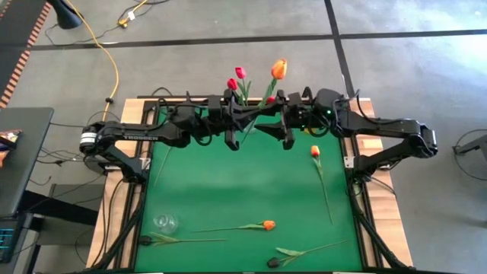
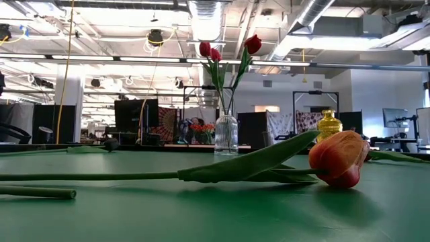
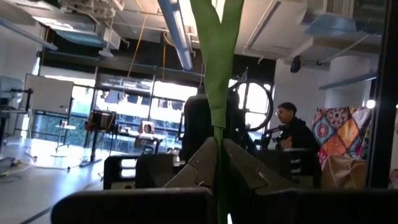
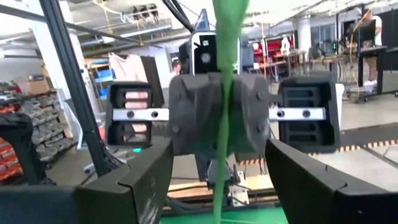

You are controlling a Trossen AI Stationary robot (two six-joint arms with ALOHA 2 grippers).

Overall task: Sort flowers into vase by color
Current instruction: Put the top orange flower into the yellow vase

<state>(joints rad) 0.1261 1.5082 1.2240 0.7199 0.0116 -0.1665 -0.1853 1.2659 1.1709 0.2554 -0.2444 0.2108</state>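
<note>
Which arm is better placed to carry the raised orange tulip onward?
Left, probably: the left claw is shut on the orange artificial tulip's green stem, while the right claw stands open around it.

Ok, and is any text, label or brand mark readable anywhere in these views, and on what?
White lettering on the left arm: too small to read.
Signs and screens in the room behind the table: too blurred to read.
Nothing written on the table, the vase, the orange tulip or the left end effector shut on its stem.
</note>
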